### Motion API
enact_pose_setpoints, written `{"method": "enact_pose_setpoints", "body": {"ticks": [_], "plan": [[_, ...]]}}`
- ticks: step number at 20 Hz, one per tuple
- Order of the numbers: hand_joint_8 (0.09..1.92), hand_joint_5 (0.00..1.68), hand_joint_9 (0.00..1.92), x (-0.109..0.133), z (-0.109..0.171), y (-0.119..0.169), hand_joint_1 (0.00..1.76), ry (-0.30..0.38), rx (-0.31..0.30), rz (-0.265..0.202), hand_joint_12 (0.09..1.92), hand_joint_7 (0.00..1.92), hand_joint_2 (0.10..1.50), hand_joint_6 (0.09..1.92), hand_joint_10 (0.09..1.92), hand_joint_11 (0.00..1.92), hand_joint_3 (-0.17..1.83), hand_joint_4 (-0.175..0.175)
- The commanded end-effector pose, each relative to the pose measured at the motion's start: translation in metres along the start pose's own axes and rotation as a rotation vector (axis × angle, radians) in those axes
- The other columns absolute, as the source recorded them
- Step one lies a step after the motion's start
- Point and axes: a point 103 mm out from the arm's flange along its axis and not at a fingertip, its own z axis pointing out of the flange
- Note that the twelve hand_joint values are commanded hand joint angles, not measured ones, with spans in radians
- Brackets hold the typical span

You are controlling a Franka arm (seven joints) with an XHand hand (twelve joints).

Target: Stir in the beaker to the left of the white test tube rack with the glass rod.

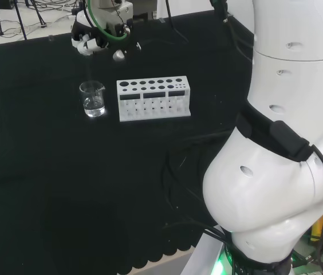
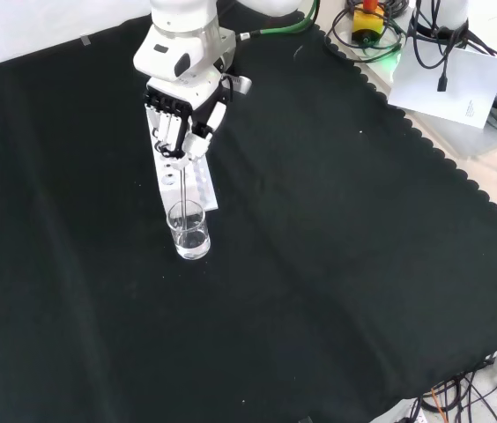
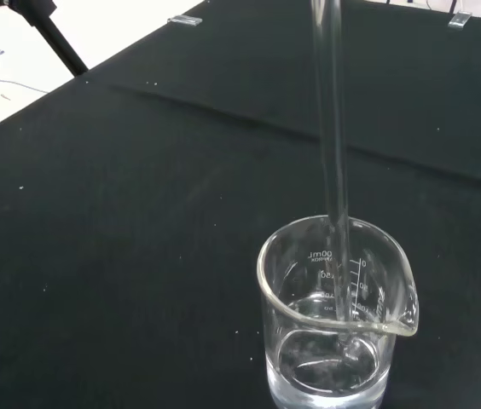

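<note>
A small clear beaker [image 1: 93, 98] with a little clear liquid stands on the black cloth, just left of the white test tube rack [image 1: 153, 98] in the head view. The black and white hand [image 2: 182, 115] hangs above the beaker [image 2: 189, 231], fingers curled round a thin glass rod [image 2: 182, 189]. The rod [image 3: 333, 128] runs straight down, and its lower end sits in the liquid inside the beaker [image 3: 334, 324], near the wall with the scale marks. In the front view the rack [image 2: 203, 187] lies mostly behind the hand. The hand [image 1: 88, 41] is above the beaker in the head view.
The arm's white links [image 1: 287, 143] stand at the right of the head view. Beyond the cloth's scalloped edge in the front view lie a yellow box with a red button [image 2: 367, 22], a white sheet [image 2: 447, 84] and cables. Tripod legs [image 1: 21, 20] stand past the far edge.
</note>
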Motion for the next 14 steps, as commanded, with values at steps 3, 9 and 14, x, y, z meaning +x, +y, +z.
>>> {"method": "enact_pose_setpoints", "body": {"ticks": [3,9,14], "plan": [[1.31,1.04,1.59,0.0,0.002,0.01,1.28,-0.001,0.0,-0.005,0.74,1.0,1.11,0.6,1.03,1.61,-0.01,-0.175],[1.31,1.04,1.59,-0.013,-0.003,0.003,1.28,-0.004,0.003,0.017,0.74,0.99,1.11,0.6,1.03,1.61,-0.01,-0.175],[1.32,1.04,1.59,-0.008,-0.007,-0.012,1.28,-0.009,-0.009,0.019,0.74,0.99,1.11,0.6,1.03,1.61,-0.01,-0.175]]}}
